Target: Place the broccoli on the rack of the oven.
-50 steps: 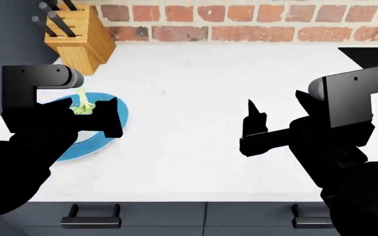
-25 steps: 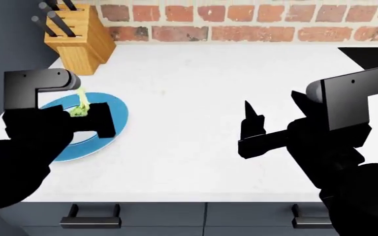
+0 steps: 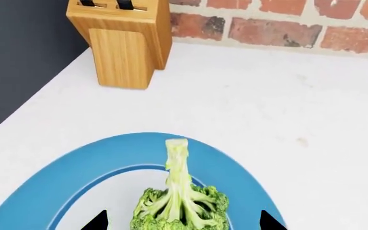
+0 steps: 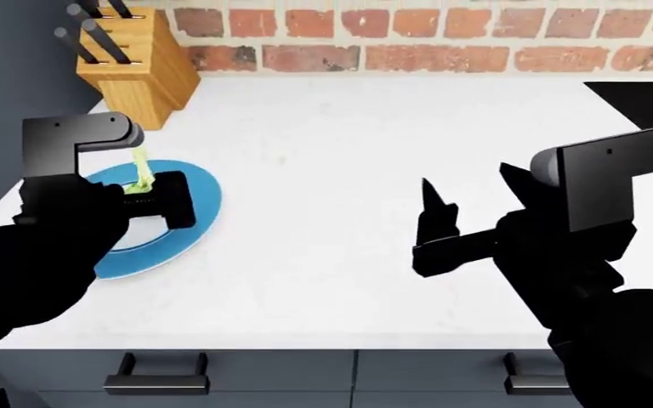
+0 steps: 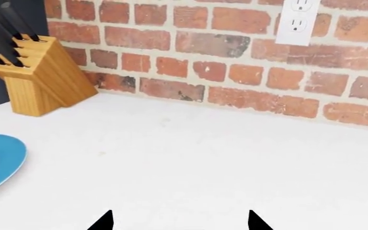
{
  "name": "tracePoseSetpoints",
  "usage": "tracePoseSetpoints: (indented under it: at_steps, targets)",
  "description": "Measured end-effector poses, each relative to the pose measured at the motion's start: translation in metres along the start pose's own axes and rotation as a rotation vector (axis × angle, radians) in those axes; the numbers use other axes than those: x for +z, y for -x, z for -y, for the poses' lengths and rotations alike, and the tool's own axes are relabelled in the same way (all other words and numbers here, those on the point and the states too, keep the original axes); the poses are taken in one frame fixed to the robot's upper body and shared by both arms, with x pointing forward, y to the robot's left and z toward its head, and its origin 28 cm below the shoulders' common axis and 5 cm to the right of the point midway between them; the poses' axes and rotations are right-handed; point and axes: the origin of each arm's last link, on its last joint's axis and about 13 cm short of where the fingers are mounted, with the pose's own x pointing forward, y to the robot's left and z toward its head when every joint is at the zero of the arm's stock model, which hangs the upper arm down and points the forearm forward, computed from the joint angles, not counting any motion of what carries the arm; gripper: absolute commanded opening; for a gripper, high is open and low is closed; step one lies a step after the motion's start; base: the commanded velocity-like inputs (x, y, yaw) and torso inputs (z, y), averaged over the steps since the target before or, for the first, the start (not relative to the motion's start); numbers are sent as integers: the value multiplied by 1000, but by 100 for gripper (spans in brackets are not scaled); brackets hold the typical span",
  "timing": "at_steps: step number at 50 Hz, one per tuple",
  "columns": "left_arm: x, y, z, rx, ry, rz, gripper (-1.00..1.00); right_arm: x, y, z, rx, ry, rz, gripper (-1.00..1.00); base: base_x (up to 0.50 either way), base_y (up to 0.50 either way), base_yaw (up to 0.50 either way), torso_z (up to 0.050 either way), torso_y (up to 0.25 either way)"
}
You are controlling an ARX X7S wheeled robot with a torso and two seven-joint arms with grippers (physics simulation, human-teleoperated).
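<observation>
the broccoli (image 3: pixel 179 211) is sitting between the fingertips of the left gripper (image 3: pixel 182 221), its bumpy green head toward the camera and its pale stalk pointing away, toward the brick wall (image 3: pixel 280 24). in the left wrist view the two black fingertips are showing on either side of the floret with a gap between each tip and the green head, so the jaws are standing apart and are not pressing on it; whether the floret is resting on the blue plate (image 3: pixel 63 182) or hanging just above it is hard to tell from here. in the head view the left gripper (image 4: pixel 145 197) is hovering over the blue plate (image 4: pixel 196 223), with a bit of green stalk (image 4: pixel 142 163) peeking out above it. the plate is lying on the white counter (image 4: pixel 338 161), near the wooden knife block (image 4: pixel 133 68) in the back corner.

the right gripper (image 4: pixel 468 200) is hanging over bare counter, well apart from the plate, its fingers spread and holding nothing. its own camera is showing both tips (image 5: pixel 104 221) apart, and a white outlet (image 5: pixel 297 21) on the wall.
</observation>
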Motion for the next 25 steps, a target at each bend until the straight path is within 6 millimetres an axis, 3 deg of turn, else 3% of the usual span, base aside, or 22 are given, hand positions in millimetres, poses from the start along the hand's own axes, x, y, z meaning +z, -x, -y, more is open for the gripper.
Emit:
tracePoseSetpoints:
  at_steps: [25]
  targets:
    - [-4, -17, 4, -1, -16, -64, 100, -7, -3, 3, -7, -25, 10, 100, 0, 0, 0, 0, 0]
